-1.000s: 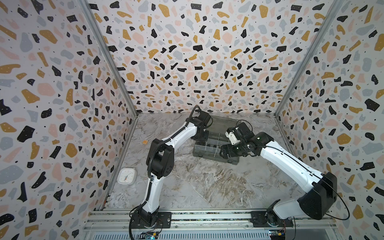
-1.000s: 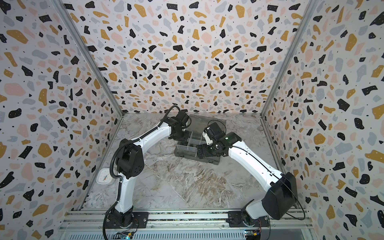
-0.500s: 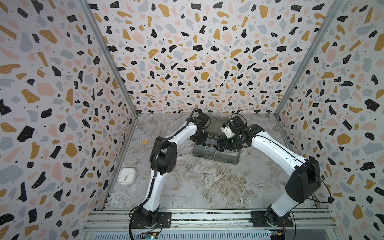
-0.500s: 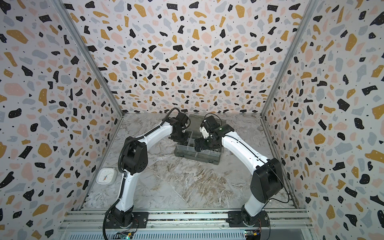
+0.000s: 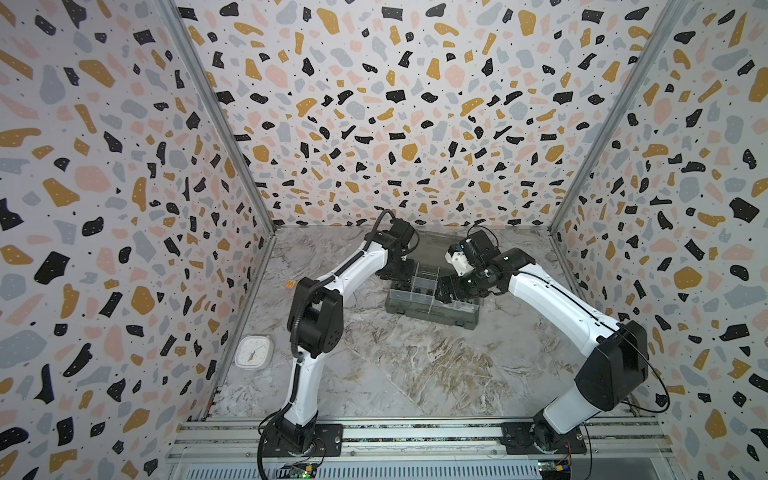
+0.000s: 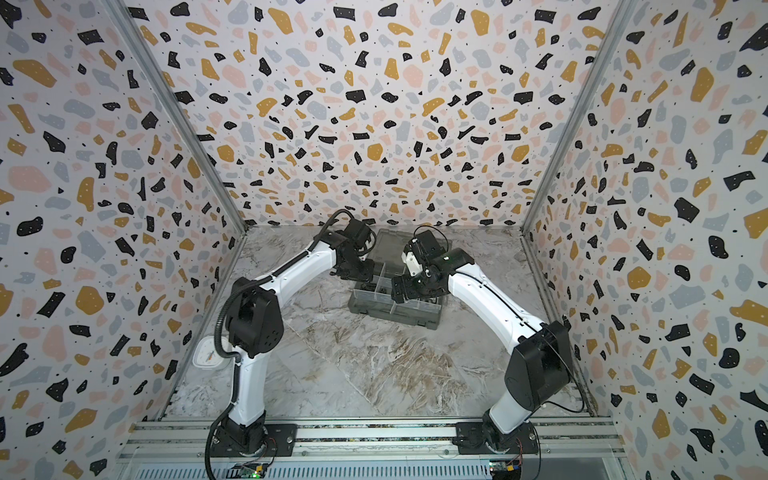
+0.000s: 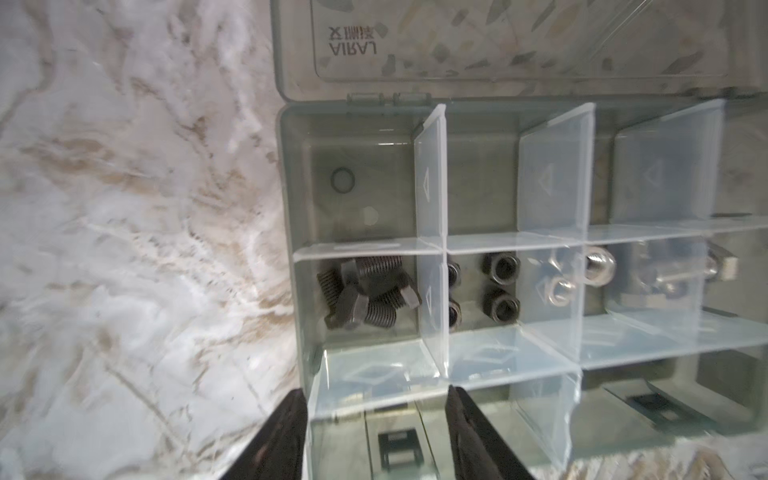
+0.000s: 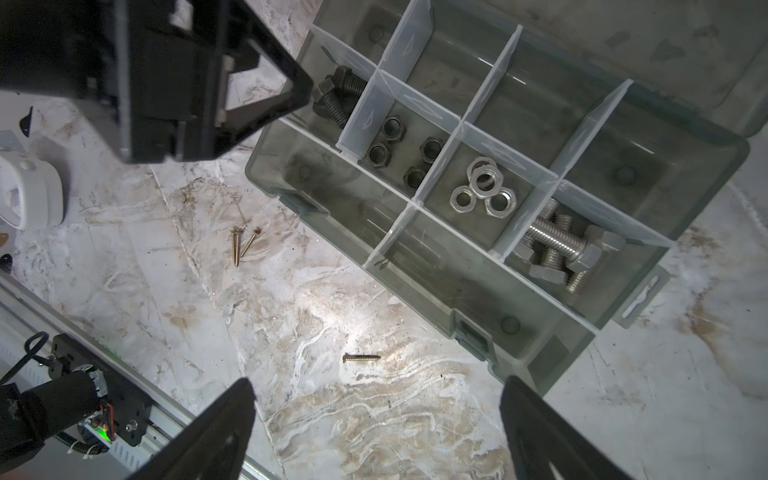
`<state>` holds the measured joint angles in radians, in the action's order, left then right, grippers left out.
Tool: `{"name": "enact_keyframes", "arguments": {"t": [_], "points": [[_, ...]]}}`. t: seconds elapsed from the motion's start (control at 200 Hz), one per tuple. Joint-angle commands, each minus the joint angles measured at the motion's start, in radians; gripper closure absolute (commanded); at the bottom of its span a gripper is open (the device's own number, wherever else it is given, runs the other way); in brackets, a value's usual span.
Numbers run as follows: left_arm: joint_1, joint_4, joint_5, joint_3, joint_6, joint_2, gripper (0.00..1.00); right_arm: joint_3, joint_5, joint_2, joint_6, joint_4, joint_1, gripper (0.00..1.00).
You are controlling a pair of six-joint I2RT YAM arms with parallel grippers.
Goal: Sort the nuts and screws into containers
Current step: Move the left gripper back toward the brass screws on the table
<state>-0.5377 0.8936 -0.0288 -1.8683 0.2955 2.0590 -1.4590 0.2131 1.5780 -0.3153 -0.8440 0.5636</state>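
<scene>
Both arms were leaning in over the smoky organiser box [image 5: 428, 313] near the back of the marble surface [image 5: 415, 374]. Its lid [image 7: 498, 41] lay flopped open behind it. Everything inside sat in the middle row of compartments. A heap of black bolts [image 7: 365, 291] filled the end one, black nuts [image 7: 500, 286] were next door, then silver nuts [image 8: 482, 191], then silver bolts [image 8: 557, 249] at the far end.

The left gripper [image 7: 376, 399] hung at the box's corner by the black bolts. Its jaws were spread with nothing in them, one finger outside the end wall and the other over the box. The right gripper [image 8: 378, 386] was spread wide too, also empty, hovering above the surface just in front of the box.

A few thin wood screws [image 8: 239, 245] were lying loose out there, two together and one on its own. A white clock [image 5: 253, 352] sat way off by the left wall.
</scene>
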Motion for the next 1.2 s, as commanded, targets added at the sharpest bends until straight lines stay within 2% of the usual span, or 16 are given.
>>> {"name": "enact_keyframes", "arguments": {"t": [0.0, 0.135, 0.305, 0.546, 0.686, 0.866, 1.196], "points": [[0.004, -0.008, 0.052, 0.116, 0.034, -0.144, 0.45, 0.028, -0.010, -0.081, -0.012, -0.025, 0.025, 0.06], [0.004, -0.058, 0.089, 0.362, 0.079, -0.304, 0.46, 0.083, -0.026, -0.130, -0.039, -0.016, 0.074, 0.06], [0.004, -0.142, 0.081, 0.648, 0.140, -0.472, 0.53, 0.161, -0.041, -0.197, -0.086, 0.002, 0.142, 0.06], [0.002, -0.223, 0.067, 0.851, 0.203, -0.613, 0.58, 0.247, -0.058, -0.285, -0.145, 0.005, 0.219, 0.06], [-0.015, -0.252, 0.065, 0.883, 0.194, -0.627, 0.58, 0.288, -0.061, -0.329, -0.175, 0.005, 0.243, 0.06], [-0.065, -0.251, 0.082, 0.846, 0.168, -0.577, 0.58, 0.297, -0.079, -0.353, -0.183, -0.015, 0.248, 0.06], [-0.306, -0.247, 0.081, 0.660, 0.083, -0.384, 0.49, 0.291, -0.098, -0.415, -0.193, -0.115, 0.210, 0.06]]}}
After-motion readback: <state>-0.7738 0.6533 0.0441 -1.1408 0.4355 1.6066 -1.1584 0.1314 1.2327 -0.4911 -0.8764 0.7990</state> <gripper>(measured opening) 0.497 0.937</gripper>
